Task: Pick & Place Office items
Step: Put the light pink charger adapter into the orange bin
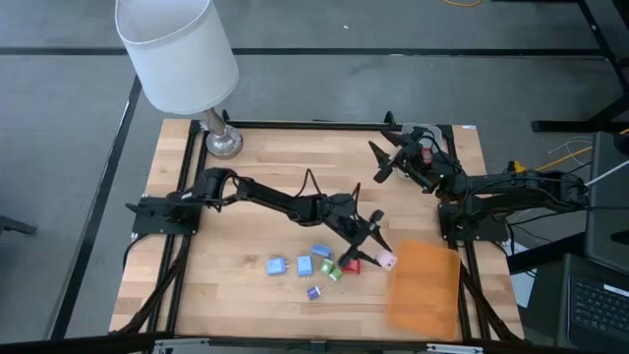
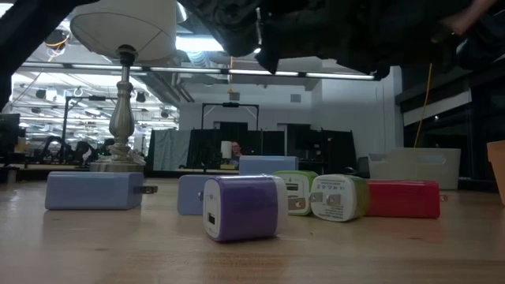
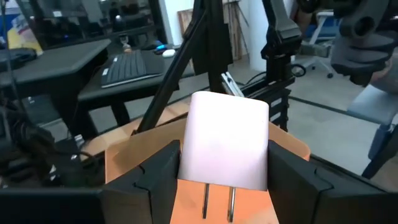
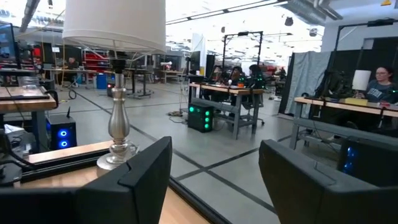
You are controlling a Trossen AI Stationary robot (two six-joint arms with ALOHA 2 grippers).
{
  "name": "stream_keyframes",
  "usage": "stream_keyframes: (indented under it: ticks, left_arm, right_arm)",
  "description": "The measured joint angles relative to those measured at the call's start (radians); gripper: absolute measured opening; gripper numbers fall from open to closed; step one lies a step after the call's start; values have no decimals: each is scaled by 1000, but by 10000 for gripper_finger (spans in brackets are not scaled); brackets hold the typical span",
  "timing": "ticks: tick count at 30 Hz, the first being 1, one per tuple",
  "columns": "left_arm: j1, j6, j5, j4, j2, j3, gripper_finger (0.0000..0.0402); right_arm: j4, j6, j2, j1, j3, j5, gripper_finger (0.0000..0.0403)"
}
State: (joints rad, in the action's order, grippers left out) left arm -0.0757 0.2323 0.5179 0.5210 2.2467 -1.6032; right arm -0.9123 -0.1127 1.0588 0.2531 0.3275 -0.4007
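Wooden bench (image 1: pixel 246 216) under bright shop lighting, open lab behind. Pink charger block (image 1: pixel 386 261), prongs pointing down in the left wrist view (image 3: pixel 227 149), sits clamped between the left pincer (image 1: pixel 372 246) fingers, lifted just beside the edge of the orange bin (image 1: pixel 428 285); judged mid-carry toward the bin, gripped across its flat faces so it cannot twist. Remaining office items lie in a loose cluster beside it: blue blocks (image 1: pixel 277 265), green (image 1: pixel 333 272), red (image 1: pixel 351 265), purple (image 1: pixel 314 292), resting on the bench. Right pincer (image 1: pixel 388 162) waits high near the far right corner, fingers apart and empty, clear of the work. Lamp (image 1: pixel 177 54) stands at the far left.
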Motion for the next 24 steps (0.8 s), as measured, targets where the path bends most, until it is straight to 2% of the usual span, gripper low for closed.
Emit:
stream_keyframes:
  ticks: [10, 20, 24]
  left_arm:
    - [0, -3, 40, -4, 86, -122, 195]
    - [19, 16, 16, -88, 87, -152, 195]
    - [20, 33, 3, -218, 56, -152, 195]
  right_arm:
    - [1, 19, 0, 0, 0, 50, 238]
    - [1, 24, 0, 0, 0, 50, 238]
    - [0, 22, 0, 0, 0, 50, 238]
